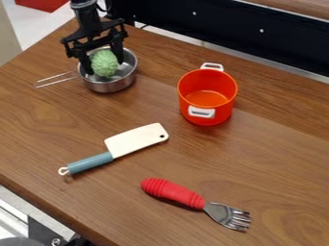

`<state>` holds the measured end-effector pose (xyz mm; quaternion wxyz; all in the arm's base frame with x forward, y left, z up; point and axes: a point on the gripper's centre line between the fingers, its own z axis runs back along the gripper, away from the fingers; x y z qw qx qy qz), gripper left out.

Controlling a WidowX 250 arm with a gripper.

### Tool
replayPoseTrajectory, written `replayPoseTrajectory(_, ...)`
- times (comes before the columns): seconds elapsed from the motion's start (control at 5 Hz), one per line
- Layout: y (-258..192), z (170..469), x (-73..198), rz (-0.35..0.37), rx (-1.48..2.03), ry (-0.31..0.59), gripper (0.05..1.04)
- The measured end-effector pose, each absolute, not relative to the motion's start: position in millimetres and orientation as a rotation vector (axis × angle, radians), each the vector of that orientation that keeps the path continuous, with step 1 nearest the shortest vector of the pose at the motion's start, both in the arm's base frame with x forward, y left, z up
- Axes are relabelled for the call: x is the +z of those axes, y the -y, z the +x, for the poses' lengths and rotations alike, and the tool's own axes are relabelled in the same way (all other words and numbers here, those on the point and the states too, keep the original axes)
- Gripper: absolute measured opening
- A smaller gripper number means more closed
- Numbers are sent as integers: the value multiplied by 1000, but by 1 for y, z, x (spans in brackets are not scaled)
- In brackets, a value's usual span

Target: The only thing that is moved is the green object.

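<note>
Pincer (103, 60) at green object (105, 63), grip state undeterminable; pan (110, 86) wall surrounds object; pot (208, 110), cleaver (136, 140), fork (173, 192) well apart on surface (283, 158).

We see the green object (104, 63), pale, rounded and bumpy all over, within the rim of the metal pan (108, 87).
</note>
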<state>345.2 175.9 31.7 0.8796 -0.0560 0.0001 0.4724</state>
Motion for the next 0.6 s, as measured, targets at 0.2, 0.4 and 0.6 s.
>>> replayPoseTrajectory(0.2, -173, 340, 45, -151, 978, -40, 817)
replayPoseTrajectory(0.4, -158, 337, 72, -202, 928, -88, 817)
replayPoseTrajectory(0.6, -129, 337, 88, -247, 865, -144, 818)
